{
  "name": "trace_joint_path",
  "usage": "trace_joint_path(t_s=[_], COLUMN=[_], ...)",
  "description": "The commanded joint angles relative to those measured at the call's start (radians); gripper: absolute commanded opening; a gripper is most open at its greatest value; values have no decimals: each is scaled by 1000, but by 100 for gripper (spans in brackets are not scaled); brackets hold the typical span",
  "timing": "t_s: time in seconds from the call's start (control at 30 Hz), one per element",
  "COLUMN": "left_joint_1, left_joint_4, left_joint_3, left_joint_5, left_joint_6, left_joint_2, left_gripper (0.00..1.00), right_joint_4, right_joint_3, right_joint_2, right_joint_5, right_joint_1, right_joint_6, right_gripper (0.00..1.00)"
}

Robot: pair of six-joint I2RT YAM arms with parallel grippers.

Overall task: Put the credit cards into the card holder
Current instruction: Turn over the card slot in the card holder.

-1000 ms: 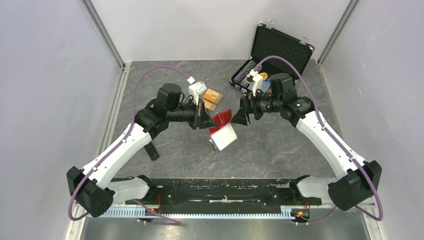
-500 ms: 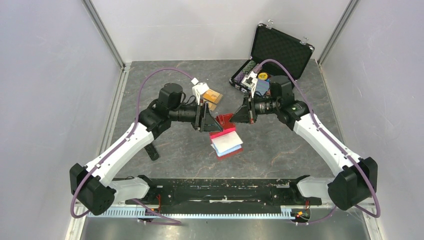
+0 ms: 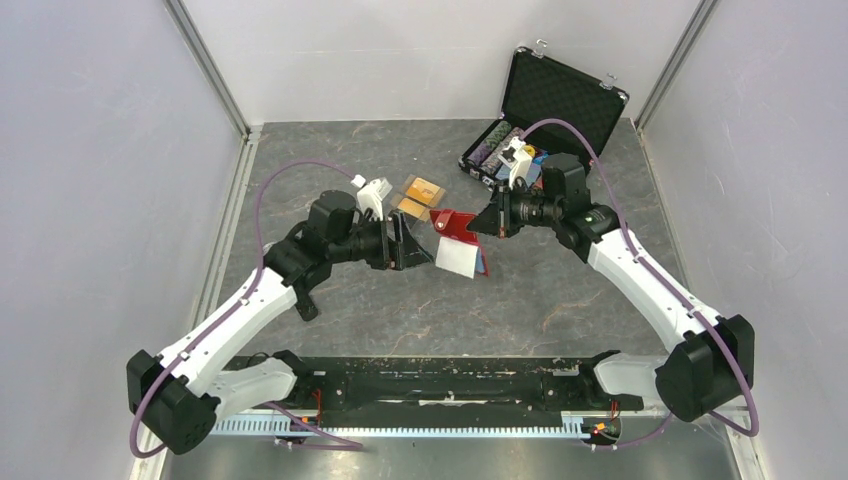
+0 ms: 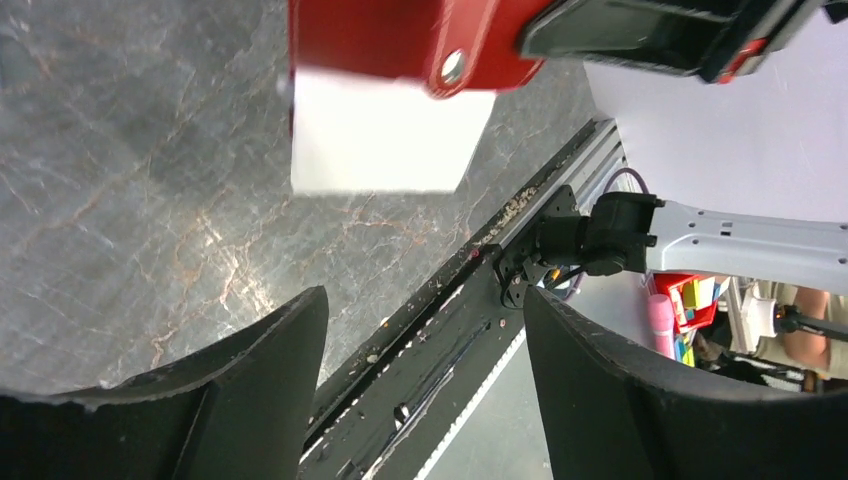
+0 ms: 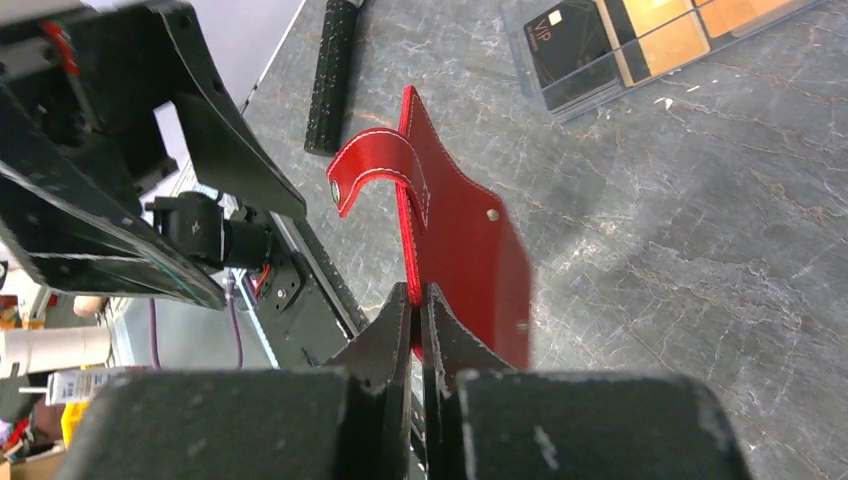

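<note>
Above mid-table, my right gripper [image 5: 418, 295] is clamped on one edge of the red card holder [image 5: 465, 245], which hangs off the surface with its pale lining dangling. My left gripper [image 4: 420, 320] is spread wide just beside it. Behind lie the credit cards [image 5: 665, 45] in a clear tray [image 5: 600, 100], with an open black case [image 3: 555, 95] farther back.

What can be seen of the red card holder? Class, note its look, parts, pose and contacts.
The card holder is a red, leather-like folding wallet with white stitching, a curved snap tab carrying a metal stud, and a pale lining. It hangs open, seemingly lifted off the grey table. The right end effector is shut on its edge; the left end effector, open, hovers close without touching it.
</note>
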State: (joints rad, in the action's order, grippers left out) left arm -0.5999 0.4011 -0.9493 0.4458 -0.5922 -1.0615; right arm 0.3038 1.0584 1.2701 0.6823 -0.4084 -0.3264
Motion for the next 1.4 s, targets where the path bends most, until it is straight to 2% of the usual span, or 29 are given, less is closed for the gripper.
trace_joint_path(t_s=[0.0,0.6,0.9,1.1,1.23,1.37], left_joint_1=[-1,-1,-2,-3,0,-1], left_joint_4=[-131,-397,-527,-675,-787,-772], left_joint_3=[63,133,138,181,223,236], left_joint_5=[5,51,114,190,207,179], left_joint_6=[-125,-187,-223,-282,-330,-325], left_joint_2=[4,-197,-272,-262,-239,-203], left_gripper=[77,83,75,64,64,66], right_joint_4=[-57,-90,-96,-96,-98,-97], right_joint_3=[-7,-5,-5,-15,-23,-34], right_joint_2=[-33,-36,-36,-31,-24,-24], right_joint_5=[-26,74,88,95,105,111], right_joint_1=[14,33,36,40,42,45], right_joint_6=[-59,-138,-154,-156,-158,-163], right_gripper=[0,0,0,0,0,0])
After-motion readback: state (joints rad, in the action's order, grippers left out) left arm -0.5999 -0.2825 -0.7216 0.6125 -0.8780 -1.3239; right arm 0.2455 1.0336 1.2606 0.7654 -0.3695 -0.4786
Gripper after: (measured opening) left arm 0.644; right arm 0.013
